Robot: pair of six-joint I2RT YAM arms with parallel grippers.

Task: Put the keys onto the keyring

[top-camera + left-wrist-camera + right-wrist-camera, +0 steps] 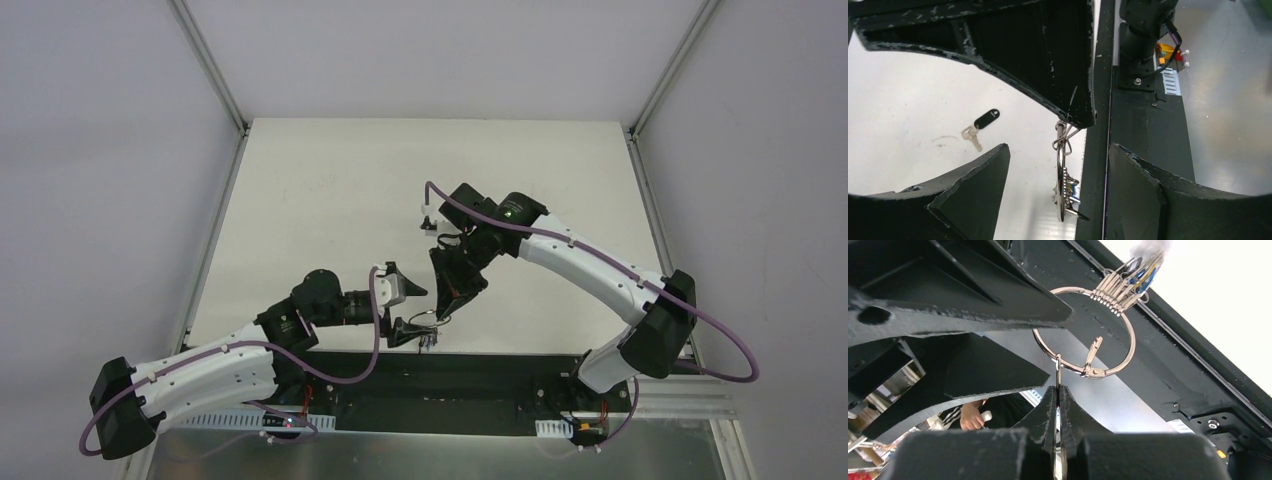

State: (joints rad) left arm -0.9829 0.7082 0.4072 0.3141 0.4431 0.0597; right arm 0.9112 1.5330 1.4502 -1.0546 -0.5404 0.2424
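**Steadily does it: threading a key onto the hanging ring**

The right tool (1058, 390) is pinched fully shut on a thin strip of metal seen edge-on, which I take for a key (1058, 371). Its tip meets the wire of the keyring (1133, 337). The ring hangs in the air between the two arms, just over the near edge of the counter (908, 100), with its bunch of keys (1120, 285) dangling below. The ring's clasp looks sprung open.

The left tool (418, 312) stands wide open. The ring hangs between its fingers and touches neither, so it grips nothing.

To do this step well, I judge the left tool should close on the wire, away from the open end, so the ring cannot swing. The right tool could then slide the key's hole over the free end slowly, without loosening its pinch. A slip here would likely drop the whole bunch.

Another key with a black head (986, 119) lies on the counter, well apart.
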